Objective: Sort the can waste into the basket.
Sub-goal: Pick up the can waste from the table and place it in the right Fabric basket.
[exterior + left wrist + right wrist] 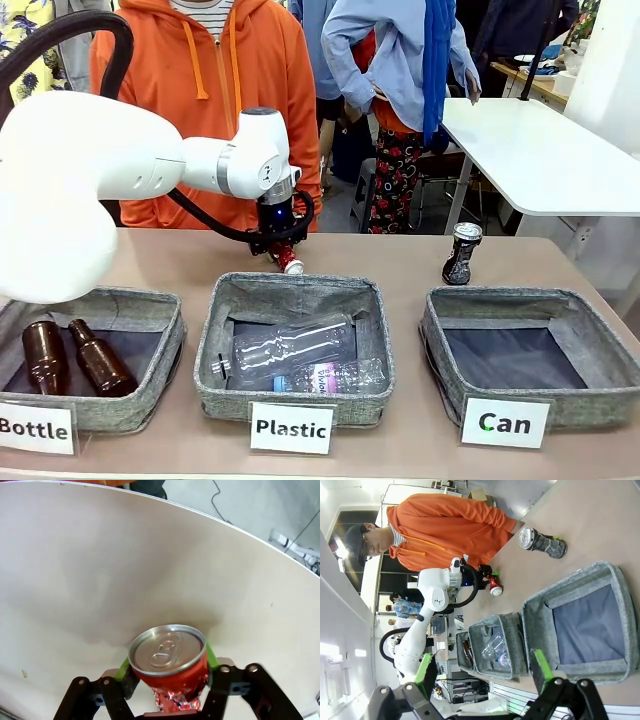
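Grey "Can" basket [437, 345] sits at the front right; right gripper [482, 672] is spread wide, nothing between its pads; behind the "Plastic" basket [300, 282] the left gripper [283, 250] is closing on the crushed red can [290, 264], partly hidden by its fingers; black-blue can [461, 253] stands upright on the table [380, 255] beyond the "Can" basket.

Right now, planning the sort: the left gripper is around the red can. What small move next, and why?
Probably finish closing the left gripper on the red can: the gripper is around it but not yet shut, low behind the Plastic basket, and the Can basket sits farther right.
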`<state>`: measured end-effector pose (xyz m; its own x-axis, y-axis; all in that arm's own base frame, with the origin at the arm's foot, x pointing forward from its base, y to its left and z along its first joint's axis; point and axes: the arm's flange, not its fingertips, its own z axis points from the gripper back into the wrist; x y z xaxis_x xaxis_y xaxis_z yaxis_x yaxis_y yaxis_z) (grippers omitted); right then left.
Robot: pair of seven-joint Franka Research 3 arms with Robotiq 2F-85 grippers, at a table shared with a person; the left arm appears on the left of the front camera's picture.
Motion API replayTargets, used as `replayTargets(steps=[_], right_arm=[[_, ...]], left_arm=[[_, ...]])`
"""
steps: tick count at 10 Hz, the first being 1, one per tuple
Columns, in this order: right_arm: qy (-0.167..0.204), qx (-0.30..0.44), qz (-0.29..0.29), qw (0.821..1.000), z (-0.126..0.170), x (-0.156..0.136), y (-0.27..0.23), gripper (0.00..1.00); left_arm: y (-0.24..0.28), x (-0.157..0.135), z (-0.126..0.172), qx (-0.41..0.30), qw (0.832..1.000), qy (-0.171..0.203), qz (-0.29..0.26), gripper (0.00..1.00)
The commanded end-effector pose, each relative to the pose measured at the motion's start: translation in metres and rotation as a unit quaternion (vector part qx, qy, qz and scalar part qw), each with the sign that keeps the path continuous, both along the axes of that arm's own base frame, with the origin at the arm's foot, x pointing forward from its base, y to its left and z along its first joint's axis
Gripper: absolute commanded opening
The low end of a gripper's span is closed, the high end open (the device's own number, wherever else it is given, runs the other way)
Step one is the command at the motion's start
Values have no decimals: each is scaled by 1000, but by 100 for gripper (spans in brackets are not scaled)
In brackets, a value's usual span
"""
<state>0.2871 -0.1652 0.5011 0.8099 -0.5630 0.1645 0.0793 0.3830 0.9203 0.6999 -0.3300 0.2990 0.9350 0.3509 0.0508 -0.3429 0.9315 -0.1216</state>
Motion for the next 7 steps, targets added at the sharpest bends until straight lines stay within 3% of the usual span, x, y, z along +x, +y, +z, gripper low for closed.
replayTargets(steps=[1, 3, 7], right_arm=[[-21, 5, 1, 1000, -1, 1, 2, 100], [-21, 5, 1, 1000, -1, 1, 2, 100], [-21, 5, 1, 1000, -1, 1, 2, 100]], left_arm=[[1, 3, -6, -11, 1000, 13, 2, 13], [1, -2, 0, -25, 999, 17, -20, 0], [0, -28, 27, -36, 997, -17, -58, 0]])
